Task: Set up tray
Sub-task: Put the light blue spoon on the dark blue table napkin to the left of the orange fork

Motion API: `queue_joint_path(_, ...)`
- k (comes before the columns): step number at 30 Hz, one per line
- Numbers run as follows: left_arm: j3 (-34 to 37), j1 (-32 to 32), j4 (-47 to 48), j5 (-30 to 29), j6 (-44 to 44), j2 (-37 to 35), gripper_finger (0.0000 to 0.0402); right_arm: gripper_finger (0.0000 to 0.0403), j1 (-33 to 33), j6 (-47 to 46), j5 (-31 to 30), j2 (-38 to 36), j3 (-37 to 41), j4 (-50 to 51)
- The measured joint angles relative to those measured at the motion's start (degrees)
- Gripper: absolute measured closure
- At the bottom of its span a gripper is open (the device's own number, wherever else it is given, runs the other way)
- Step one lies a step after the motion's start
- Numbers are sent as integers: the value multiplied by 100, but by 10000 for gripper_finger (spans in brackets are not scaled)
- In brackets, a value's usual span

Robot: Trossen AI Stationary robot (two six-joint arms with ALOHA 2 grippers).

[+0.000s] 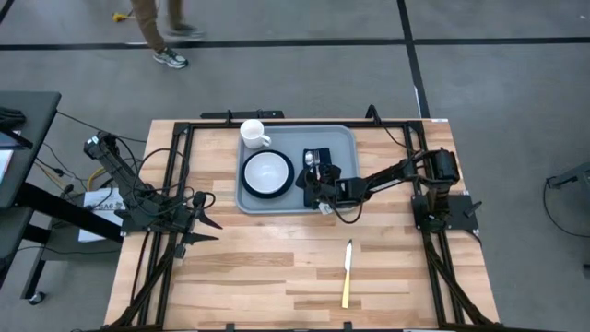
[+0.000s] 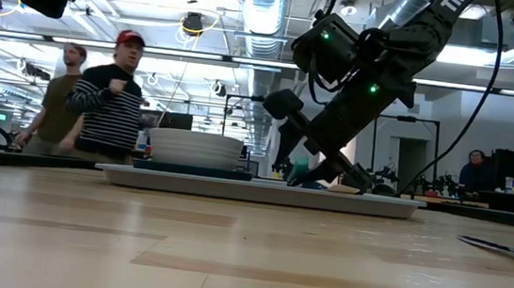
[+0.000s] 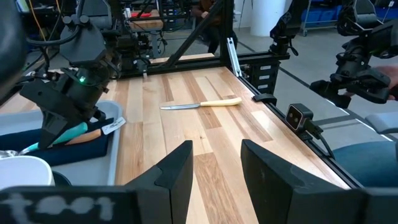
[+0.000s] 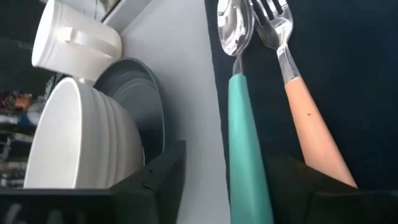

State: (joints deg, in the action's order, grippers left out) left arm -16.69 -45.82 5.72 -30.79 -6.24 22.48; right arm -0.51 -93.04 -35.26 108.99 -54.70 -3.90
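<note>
The light grey-blue tray (image 1: pixel 341 138) lies at the table's far middle. On it are a white mug (image 1: pixel 253 135), a white bowl (image 1: pixel 267 171) on a dark teal plate (image 4: pixel 140 99), and a navy napkin (image 4: pixel 348 62). A teal-handled spoon (image 4: pixel 245 124) and a peach-handled fork (image 4: pixel 305 112) lie side by side on the napkin. My right gripper (image 1: pixel 316 189) is open, low over the napkin's near end, with the spoon's handle between its fingers. My left gripper (image 1: pixel 207 221) is open and empty near the table's left edge. My right gripper comes slanting down from the table's right, its fingers lying along the spoon's teal handle (image 4: pixel 249 186). One finger (image 4: pixel 292 193) stands close beside the handle and the other (image 4: pixel 161 177) stands apart from it. I cannot tell whether a finger touches the handle.
A knife with a pale yellow handle (image 1: pixel 348 272) lies on the bare wood near the table's front, right of the middle. Black frame rails run along the table's left and right sides. People stand in the room beyond the far edge.
</note>
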Motion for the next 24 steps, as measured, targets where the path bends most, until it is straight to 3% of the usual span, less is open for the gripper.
queue_joint_path(9,0,0,2,-1,0,1,276,169,-2,352,173,0,0,0)
queue_joint_path(24,0,1,9,0,-1,2,276,185,-194,815,583,-94,4,94)
